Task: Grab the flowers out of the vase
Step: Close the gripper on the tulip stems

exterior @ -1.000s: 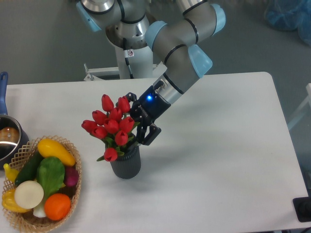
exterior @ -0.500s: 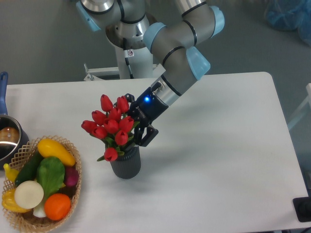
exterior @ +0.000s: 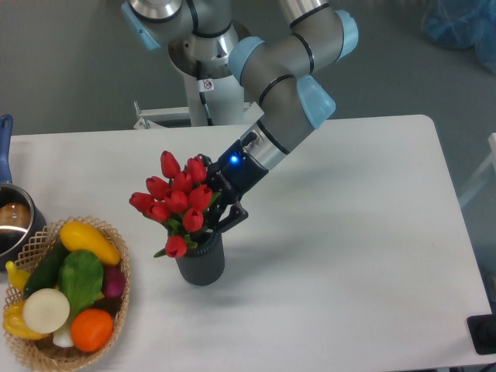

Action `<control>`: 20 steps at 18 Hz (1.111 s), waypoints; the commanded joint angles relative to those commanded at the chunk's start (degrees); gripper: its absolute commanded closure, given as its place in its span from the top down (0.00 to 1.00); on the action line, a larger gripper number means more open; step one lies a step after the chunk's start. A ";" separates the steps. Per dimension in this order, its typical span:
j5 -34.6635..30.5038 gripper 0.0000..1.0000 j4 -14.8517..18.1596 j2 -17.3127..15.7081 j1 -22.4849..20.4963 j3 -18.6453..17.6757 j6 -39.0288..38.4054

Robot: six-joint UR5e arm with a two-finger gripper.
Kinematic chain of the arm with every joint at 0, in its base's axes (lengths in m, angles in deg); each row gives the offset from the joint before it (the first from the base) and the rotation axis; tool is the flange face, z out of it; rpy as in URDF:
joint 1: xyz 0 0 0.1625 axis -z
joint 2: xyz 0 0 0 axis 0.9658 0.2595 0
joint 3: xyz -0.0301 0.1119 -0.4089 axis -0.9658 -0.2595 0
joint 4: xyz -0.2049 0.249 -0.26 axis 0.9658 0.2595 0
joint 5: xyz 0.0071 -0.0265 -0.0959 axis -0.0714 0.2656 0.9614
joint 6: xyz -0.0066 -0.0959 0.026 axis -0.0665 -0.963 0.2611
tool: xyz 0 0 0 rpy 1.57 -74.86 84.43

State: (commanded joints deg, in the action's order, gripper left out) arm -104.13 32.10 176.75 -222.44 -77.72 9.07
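Red tulips: I see the flowers [exterior: 177, 203] standing in the vase [exterior: 201, 262], blooms fanned up and to the left, one low bloom drooping over the rim on the left side.
Vase: dark grey, ribbed, upright on the white tabletop [exterior: 349, 256], a little left of the middle (its mouth is mostly hidden by leaves).
Claw: my claw [exterior: 220, 209] comes in from the upper right, tilted down toward the bunch, right at the right-hand side of the blooms and just above the vase's mouth.
Claw state: the dark fingers [exterior: 232, 217] sit on either side of the green stems and look drawn in against them, but leaves and blooms cover the contact, so I cannot tell whether they are actually gripping.
Indicator: a small blue light [exterior: 233, 160] glows on the wrist behind the claw.
Arm: grey links with pale blue caps, reaching down from the base at the far edge of the tabletop.
Wicker basket: the basket [exterior: 115, 310] sits at the near left corner, well apart from the vase, holding a yellow squash, a green pepper, an orange, a white onion and other vegetables.
Pot: a metal pot [exterior: 14, 223] with a blue handle at the left edge, just behind the basket (only partly in view).
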 joint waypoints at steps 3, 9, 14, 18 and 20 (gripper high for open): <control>0.00 0.49 0.00 0.09 0.00 0.00 0.00; 0.00 0.46 0.00 0.00 -0.35 0.00 -0.26; 0.09 0.43 0.09 0.00 -0.44 0.00 -0.44; 0.18 0.43 0.09 0.00 -0.44 0.09 -0.53; 0.44 0.44 0.09 0.00 -0.53 0.09 -0.53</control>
State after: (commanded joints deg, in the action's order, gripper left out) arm -103.69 32.19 176.75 -222.97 -77.63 8.55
